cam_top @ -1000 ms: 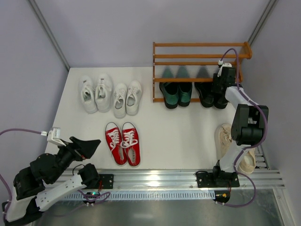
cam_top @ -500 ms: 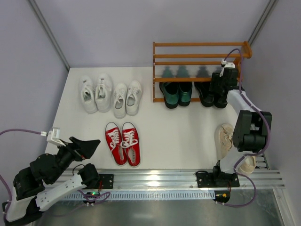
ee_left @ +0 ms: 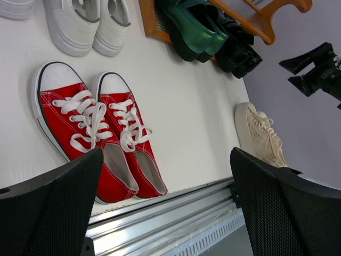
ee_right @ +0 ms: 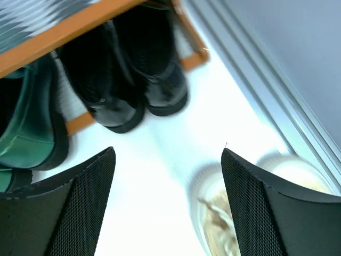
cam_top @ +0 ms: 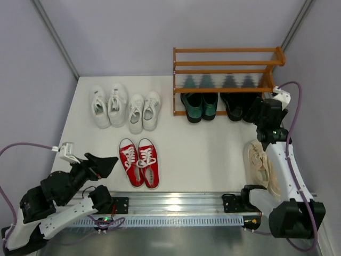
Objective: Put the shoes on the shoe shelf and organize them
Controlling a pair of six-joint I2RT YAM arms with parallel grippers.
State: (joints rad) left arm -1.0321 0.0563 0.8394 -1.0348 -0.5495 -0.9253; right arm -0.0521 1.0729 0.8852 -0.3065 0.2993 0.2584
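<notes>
The wooden shoe shelf (cam_top: 224, 50) stands at the back right. Dark green loafers (cam_top: 200, 105) and glossy black loafers (cam_top: 238, 106) sit on its bottom tier, heels sticking out; they also show in the right wrist view (ee_right: 32, 128) (ee_right: 133, 80). Two white sneaker pairs (cam_top: 108, 105) (cam_top: 143, 111) and red sneakers (cam_top: 139, 161) lie on the floor, and the red pair also shows in the left wrist view (ee_left: 96, 133). Cream shoes (cam_top: 260, 162) lie under my right arm. My right gripper (cam_top: 257, 110) is open and empty, just in front of the black loafers. My left gripper (cam_top: 106, 164) is open and empty, left of the red sneakers.
A metal rail (cam_top: 176, 205) runs along the near edge. Grey walls enclose the white floor (cam_top: 202, 149), and the right wall is close to the shelf and the cream shoes. A slanted pole (cam_top: 53, 37) stands at the back left.
My right gripper has pulled back from the black loafers on the bottom tier toward the near right. The right arm now lies over the cream shoes. The left arm shifted slightly.
</notes>
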